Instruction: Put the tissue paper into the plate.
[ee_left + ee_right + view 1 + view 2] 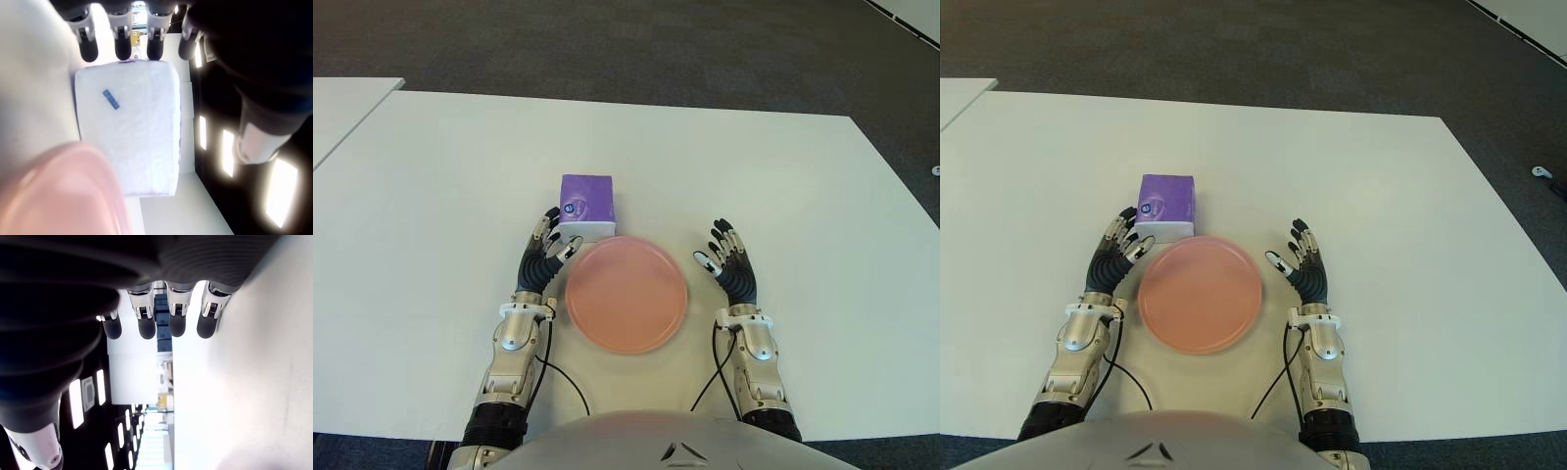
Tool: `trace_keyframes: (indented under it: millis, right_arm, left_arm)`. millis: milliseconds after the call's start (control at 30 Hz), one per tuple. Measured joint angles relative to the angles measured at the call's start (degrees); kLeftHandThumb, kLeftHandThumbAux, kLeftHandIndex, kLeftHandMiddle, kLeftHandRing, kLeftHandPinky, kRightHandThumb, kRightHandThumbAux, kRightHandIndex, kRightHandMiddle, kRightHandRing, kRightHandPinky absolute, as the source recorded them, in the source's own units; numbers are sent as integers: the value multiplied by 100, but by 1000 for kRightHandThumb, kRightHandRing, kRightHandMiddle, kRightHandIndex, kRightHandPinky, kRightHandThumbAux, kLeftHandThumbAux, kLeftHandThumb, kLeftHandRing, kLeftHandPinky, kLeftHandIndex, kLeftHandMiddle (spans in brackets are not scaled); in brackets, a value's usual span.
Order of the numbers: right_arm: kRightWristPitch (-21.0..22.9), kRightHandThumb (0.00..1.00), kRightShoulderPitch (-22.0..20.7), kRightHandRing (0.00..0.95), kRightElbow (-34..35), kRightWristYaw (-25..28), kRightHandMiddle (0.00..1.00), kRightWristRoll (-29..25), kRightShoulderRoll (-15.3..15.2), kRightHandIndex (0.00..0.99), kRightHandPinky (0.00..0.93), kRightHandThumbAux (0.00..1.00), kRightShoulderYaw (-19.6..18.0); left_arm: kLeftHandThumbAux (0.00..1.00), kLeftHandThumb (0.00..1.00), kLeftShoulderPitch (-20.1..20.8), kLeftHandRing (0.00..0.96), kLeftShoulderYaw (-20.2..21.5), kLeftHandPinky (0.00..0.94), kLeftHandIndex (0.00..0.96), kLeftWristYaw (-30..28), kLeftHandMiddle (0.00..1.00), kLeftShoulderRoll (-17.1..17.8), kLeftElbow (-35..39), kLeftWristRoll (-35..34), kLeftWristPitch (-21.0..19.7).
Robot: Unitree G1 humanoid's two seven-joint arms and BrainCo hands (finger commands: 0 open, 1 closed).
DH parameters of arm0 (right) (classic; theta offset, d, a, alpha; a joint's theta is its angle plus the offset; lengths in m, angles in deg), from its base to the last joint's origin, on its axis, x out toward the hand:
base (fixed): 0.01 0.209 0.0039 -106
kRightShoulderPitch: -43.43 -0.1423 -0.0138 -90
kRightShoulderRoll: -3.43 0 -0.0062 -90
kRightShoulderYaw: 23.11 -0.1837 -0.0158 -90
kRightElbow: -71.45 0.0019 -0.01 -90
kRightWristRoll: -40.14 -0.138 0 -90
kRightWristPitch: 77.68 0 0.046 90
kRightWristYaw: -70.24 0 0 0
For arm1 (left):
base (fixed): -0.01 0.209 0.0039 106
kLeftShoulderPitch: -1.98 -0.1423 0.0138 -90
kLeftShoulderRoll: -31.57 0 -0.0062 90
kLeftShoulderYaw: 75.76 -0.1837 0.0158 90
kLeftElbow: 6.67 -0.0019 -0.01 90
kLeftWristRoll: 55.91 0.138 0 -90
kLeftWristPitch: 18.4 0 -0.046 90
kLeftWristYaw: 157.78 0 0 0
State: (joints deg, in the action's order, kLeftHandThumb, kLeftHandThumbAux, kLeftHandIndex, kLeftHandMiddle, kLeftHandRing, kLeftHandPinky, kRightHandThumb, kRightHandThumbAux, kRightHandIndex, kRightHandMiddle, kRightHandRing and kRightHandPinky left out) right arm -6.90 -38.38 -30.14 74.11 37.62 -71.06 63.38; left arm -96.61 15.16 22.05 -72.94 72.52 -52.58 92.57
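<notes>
Tissue paper, a purple-topped rectangular pack with a white side (586, 205), stands on the white tabletop (431, 196) at about 11 o'clock from the round pink plastic plate (626, 294), just beside its rim and not in it. In the eye views, the left hand (544, 255) sits at the plate's 10 o'clock, fingers loosely spread, their tips beside the pack's near-left corner; whether they touch it is unclear. The right hand (732, 264) shows at the plate's 3 o'clock, fingers spread, holding nothing.

From the left wrist, four extended fingertips (123, 45) line up along the pack's white face (129, 127), gripping nothing.

From the right wrist, straight fingers (146, 323) hang over bare table.
</notes>
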Motion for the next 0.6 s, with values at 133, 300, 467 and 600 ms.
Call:
trace_keyframes:
  millis: [133,300,467,600]
  right_arm:
    - [8,74,5,0,16,1,0,0,0,0,1,698,2]
    - [29,76,15,0,38,5,0,-3,1,0,0,697,3]
    - [61,77,19,0,58,12,0,-5,1,0,0,696,4]
    - [61,77,18,0,57,19,0,-6,1,0,0,697,4]
  left_arm:
    - [602,0,0,0,2,0,0,0,0,0,0,-2,-1]
    - [603,0,0,0,3,0,0,0,0,0,0,-2,-2]
    - [604,0,0,0,3,0,0,0,0,0,0,-3,-3]
    - [604,0,2,0,4,0,0,0,0,0,0,-3,-3]
